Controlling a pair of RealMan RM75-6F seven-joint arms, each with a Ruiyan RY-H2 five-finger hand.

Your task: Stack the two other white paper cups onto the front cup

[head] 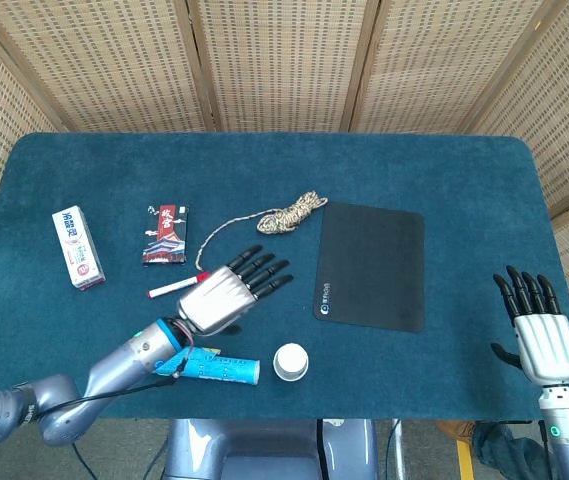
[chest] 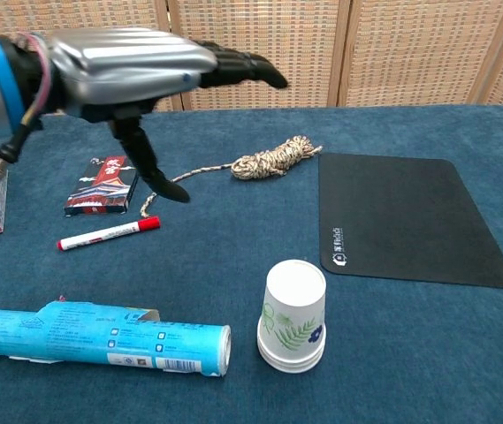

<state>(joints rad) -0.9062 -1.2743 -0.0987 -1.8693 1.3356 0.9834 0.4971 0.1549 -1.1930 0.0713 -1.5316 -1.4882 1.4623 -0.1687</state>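
The white paper cups [chest: 293,314] with green and blue leaf prints stand nested upside down as one stack near the table's front edge, also visible from above as the cup stack [head: 291,361]. My left hand [head: 226,290] hovers open, fingers straight and spread, up and to the left of the stack, well apart from it; in the chest view the left hand [chest: 136,66] fills the upper left. My right hand [head: 539,327] is open with fingers spread at the table's right front edge, holding nothing.
A blue tube [chest: 101,336] lies left of the stack. A red-capped marker [chest: 108,233], a card pack [chest: 102,185], a white carton [head: 77,247], a coiled rope [chest: 273,160] and a black mouse pad [chest: 403,215] lie further back.
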